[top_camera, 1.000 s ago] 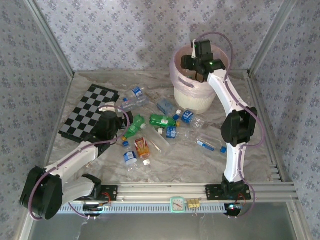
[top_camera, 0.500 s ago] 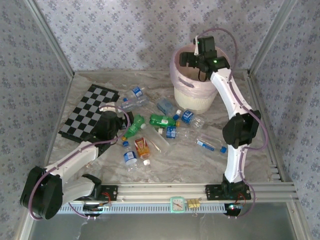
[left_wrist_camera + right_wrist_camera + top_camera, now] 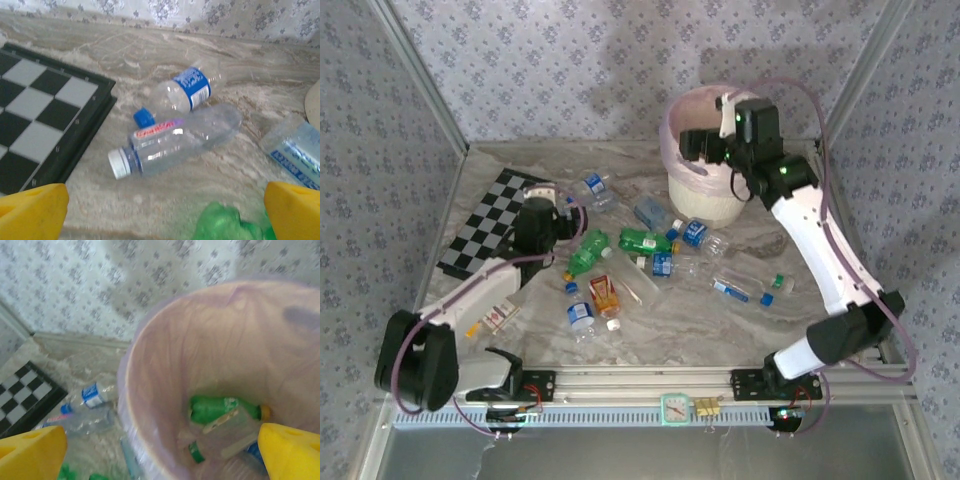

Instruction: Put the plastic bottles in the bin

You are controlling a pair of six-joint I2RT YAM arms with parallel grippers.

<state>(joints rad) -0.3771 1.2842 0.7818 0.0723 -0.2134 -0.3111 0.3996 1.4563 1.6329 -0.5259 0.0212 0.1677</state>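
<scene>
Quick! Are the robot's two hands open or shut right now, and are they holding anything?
Left end effector: open, holding nothing.
Right end effector: open, empty, above the bin.

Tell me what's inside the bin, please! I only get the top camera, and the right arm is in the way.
Observer: The right wrist camera looks into the bin. A green bottle and a clear bottle with a green cap lie at the bottom.
Operator: Is the right pincer holding one?
Observer: No, the right pincer is open and empty, over the bin's rim.
Operator: What's in front of the left pincer?
Observer: The left pincer is open, with a crumpled light-green bottle low between its fingers. Beyond that lies a white-capped bottle, with a blue-capped one beside it.
</scene>
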